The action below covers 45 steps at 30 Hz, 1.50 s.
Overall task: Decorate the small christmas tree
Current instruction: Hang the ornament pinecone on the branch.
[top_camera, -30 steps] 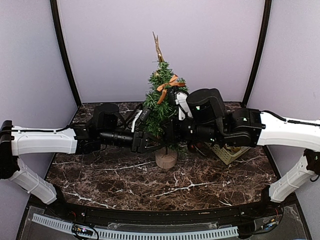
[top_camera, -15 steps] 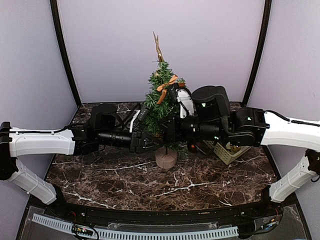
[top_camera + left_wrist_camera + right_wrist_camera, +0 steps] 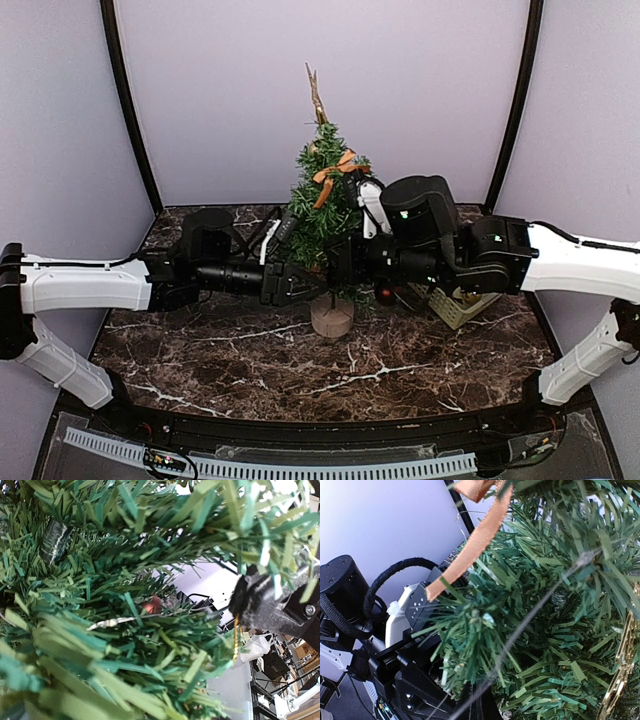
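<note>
- Table (image 3: 250, 370): bears the stump (image 3: 332, 318) at its middle.
- My left claw (image 3: 300, 283): buried in the low branches; spread or pressed, I cannot tell.
- My right claw (image 3: 247, 600): pinches the thin wire of a light string (image 3: 235, 637).
- Tree (image 3: 325, 215): upright between both claws, ribbon (image 3: 335, 172) near its top.

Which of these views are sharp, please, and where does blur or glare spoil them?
Top external: evenly lit, small christmas tree crisp. Left wrist: nearest needles blurred, bright gap overexposed. Right wrist: orange ribbon fairly sharp, gold ornament soft.
</note>
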Available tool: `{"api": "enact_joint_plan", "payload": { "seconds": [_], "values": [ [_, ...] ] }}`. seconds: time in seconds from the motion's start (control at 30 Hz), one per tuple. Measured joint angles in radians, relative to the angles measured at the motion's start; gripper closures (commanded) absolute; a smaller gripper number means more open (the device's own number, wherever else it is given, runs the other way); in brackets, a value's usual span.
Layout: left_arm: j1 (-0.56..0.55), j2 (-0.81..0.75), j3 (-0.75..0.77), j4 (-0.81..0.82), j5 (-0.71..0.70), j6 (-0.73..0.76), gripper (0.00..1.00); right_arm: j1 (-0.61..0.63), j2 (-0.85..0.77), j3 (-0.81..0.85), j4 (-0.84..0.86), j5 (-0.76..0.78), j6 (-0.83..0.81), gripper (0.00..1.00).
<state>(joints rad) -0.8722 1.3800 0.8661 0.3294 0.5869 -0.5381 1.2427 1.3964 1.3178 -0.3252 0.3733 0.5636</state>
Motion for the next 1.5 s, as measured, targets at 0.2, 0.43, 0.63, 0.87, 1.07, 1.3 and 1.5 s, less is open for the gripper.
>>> {"api": "enact_joint_plan", "payload": {
  "seconds": [0.2,0.43,0.63,0.87,1.07,1.3,1.5],
  "values": [
    [0.0,0.025,0.0,0.014,0.0,-0.006,0.6,0.0,0.0,0.0,-0.03,0.031,0.008,1.0],
    [0.0,0.046,0.0,0.033,0.004,-0.01,0.6,0.0,0.001,0.0,-0.039,0.05,0.018,1.0],
    [0.0,0.055,0.001,0.048,0.004,-0.016,0.6,0.0,0.003,0.0,-0.042,0.069,0.022,1.0],
    [0.0,0.059,0.003,0.058,0.003,-0.019,0.57,0.001,0.015,0.0,-0.042,0.077,0.022,1.0],
    [0.0,0.059,0.003,0.058,-0.003,-0.02,0.53,0.006,0.018,-0.002,-0.042,0.077,0.022,1.0],
    [0.0,0.051,0.002,0.049,-0.024,-0.015,0.43,0.01,0.019,-0.002,-0.042,0.088,0.023,1.0],
    [0.0,-0.007,-0.031,0.021,-0.047,-0.001,0.29,0.011,0.019,-0.002,-0.042,0.09,0.022,1.0]
  ]
}}
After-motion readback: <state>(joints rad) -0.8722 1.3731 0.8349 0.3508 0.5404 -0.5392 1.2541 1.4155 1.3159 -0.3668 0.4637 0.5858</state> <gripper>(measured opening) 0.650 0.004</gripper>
